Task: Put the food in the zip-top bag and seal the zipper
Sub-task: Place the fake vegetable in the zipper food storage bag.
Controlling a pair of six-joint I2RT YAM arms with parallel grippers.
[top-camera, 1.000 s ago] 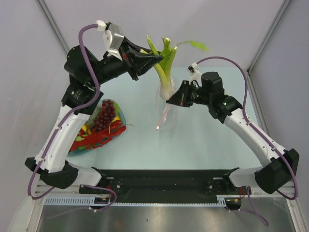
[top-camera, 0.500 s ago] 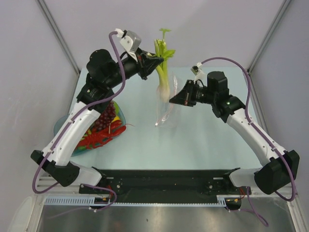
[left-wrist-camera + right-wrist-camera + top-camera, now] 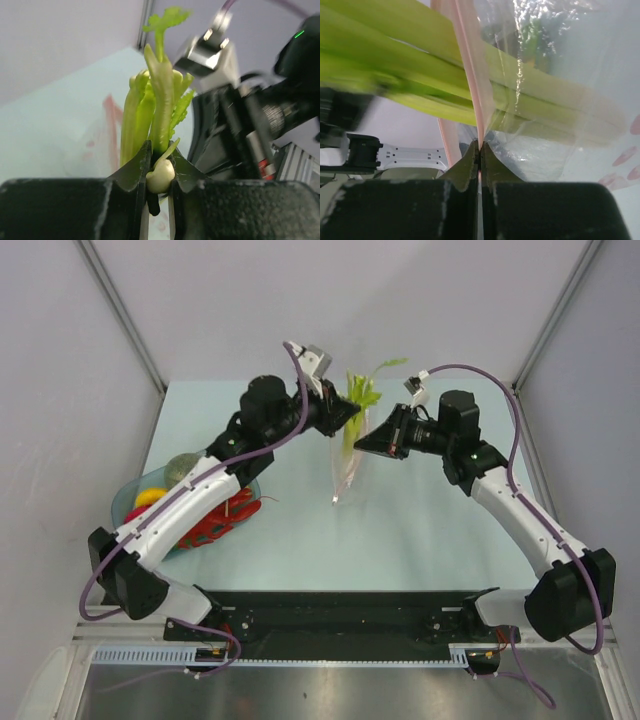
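Observation:
My left gripper (image 3: 160,156) is shut on the leafy end of the pale green celery stalk (image 3: 156,100), held upright over the table's far middle. Its lower end sits inside the clear zip-top bag (image 3: 560,135), showing through the plastic. My right gripper (image 3: 480,146) is shut on the bag's pink zipper (image 3: 468,55) and holds the bag (image 3: 347,472) hanging with its mouth open. From above, the left gripper (image 3: 346,412) and the right gripper (image 3: 366,440) are close together at the celery (image 3: 355,400). More food, a red lobster (image 3: 213,526) among it, lies at the left.
A translucent blue-green dish (image 3: 122,502) at the left holds the lobster, a yellow piece (image 3: 148,497) and a green piece (image 3: 181,467). My left arm (image 3: 200,490) crosses above it. Grey walls close the table's back and sides.
My left arm has swung right and down, carrying the celery from above the bag down into its mouth. The right gripper shifted slightly with the bag and kept its grip.

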